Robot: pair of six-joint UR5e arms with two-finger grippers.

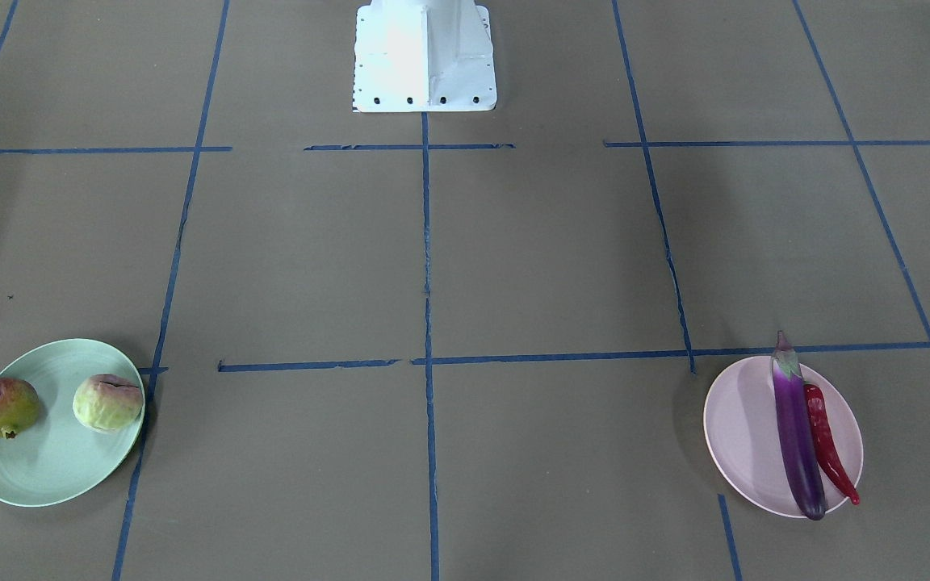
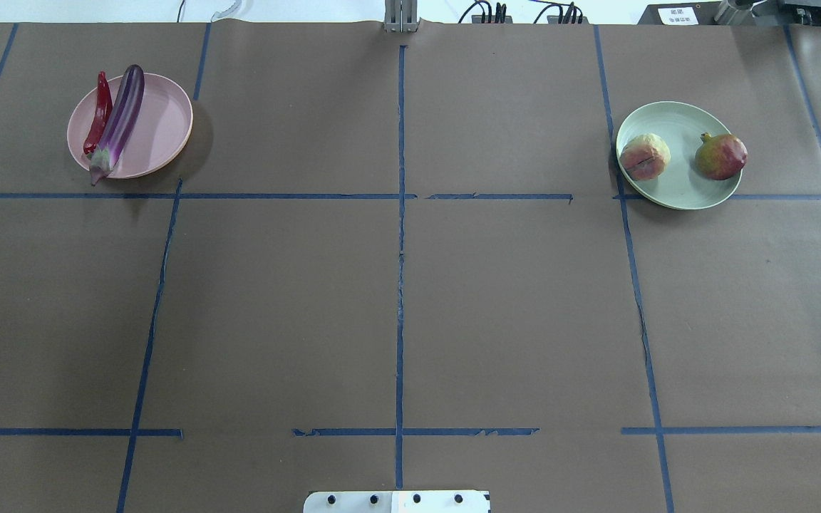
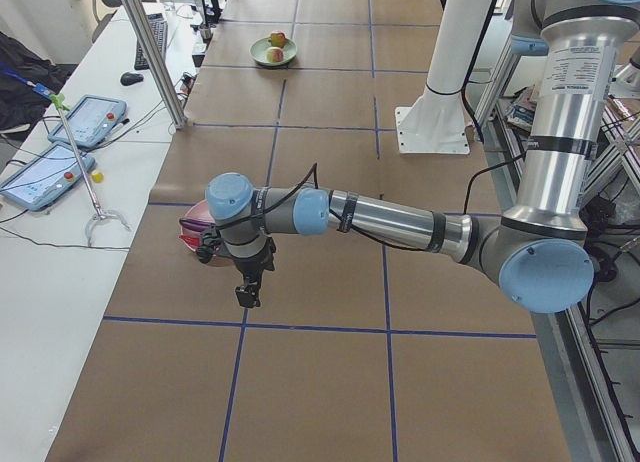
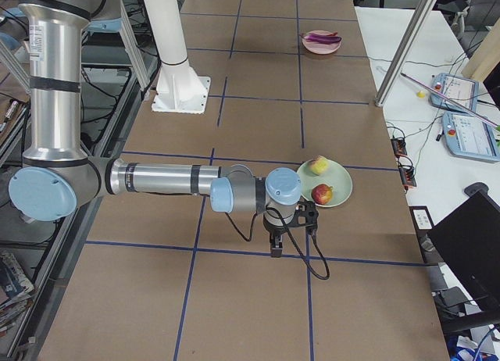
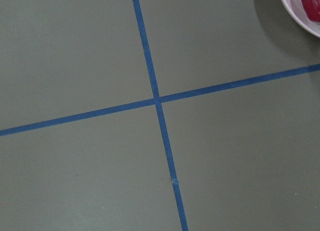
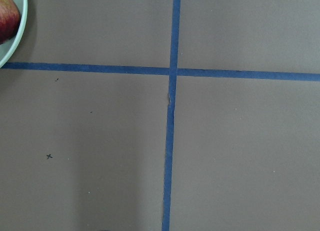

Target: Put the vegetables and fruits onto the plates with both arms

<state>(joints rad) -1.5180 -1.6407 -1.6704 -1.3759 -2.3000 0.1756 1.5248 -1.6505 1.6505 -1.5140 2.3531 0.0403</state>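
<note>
The eggplant (image 1: 796, 436) and the red chili (image 1: 827, 448) are laid side by side on the pink plate (image 1: 735, 436), which is set on the robot's left side of the worktop (image 1: 433, 266). The chili is placed on the outer side of the eggplant, close against it. The eggplant's stem end is pushed out over the rim toward the robot, and the chili's tip is carried past the rim on the far side.

On the robot's right side, both fruits are held on the green plate (image 1: 45, 472). The pale green fruit (image 1: 107, 402) is seated at the edge nearer the worktop's middle. The mottled fruit (image 1: 2, 407) is seated at the outer edge, with a bare strip of plate between the two.

The left arm (image 3: 390, 220) is stretched out low over the worktop, and the left gripper (image 3: 248, 294) is pointed downward just beside the pink plate. The right arm (image 4: 164, 179) is stretched out likewise, with the right gripper (image 4: 276, 244) hung just beside the green plate. Both grippers are seen only from the side cameras, so how far their fingers are parted cannot be told. Nothing is seen held in either one. Blue tape lines (image 1: 426, 258) are laid across the brown worktop.
</note>
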